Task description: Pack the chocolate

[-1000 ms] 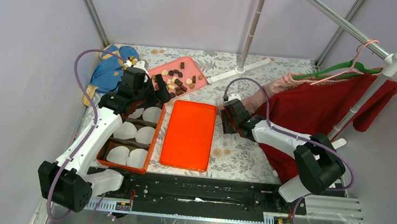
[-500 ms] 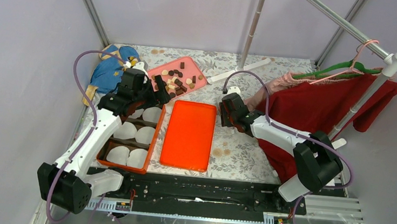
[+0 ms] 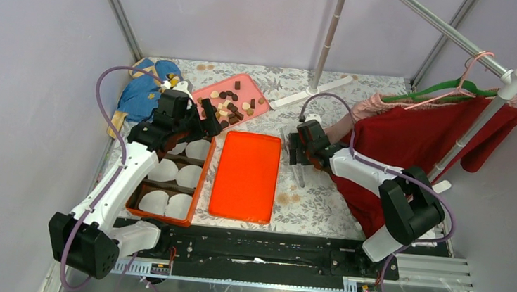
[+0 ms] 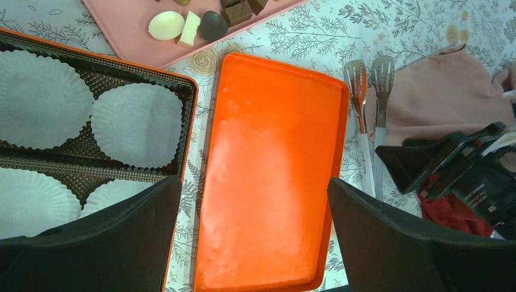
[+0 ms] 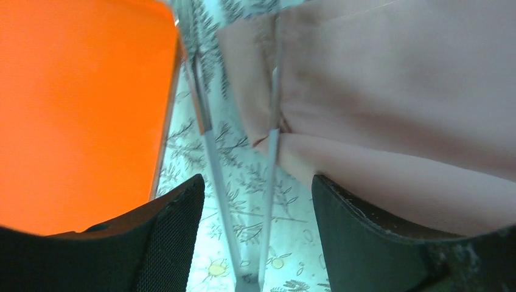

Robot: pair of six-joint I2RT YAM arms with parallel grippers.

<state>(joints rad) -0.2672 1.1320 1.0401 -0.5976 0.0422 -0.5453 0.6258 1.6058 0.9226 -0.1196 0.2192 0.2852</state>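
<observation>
The chocolate (image 3: 230,103) lies as several small dark, tan and cream pieces on a pink tray (image 3: 245,83) at the back; a few pieces (image 4: 201,24) show at the top of the left wrist view. An orange box (image 3: 202,176) with white paper liners (image 3: 189,176) stands at the left. Its flat orange lid (image 3: 246,177) lies beside it. My left gripper (image 3: 205,117) hovers open over the box's far end, holding nothing. My right gripper (image 5: 257,182) is open astride a pair of metal tongs (image 5: 210,140) lying on the table, with a gap on each side.
A pink cloth (image 5: 395,91) lies just right of the tongs. A red garment (image 3: 418,142) hangs from a rack at the right. A blue cloth (image 3: 140,90) sits at the back left. A white pole base (image 3: 313,91) stands just right of the pink tray.
My right gripper's jaws have spread wider and the arm has shifted slightly back. The tongs' handle now shows on the table below it. The left arm has stayed put.
</observation>
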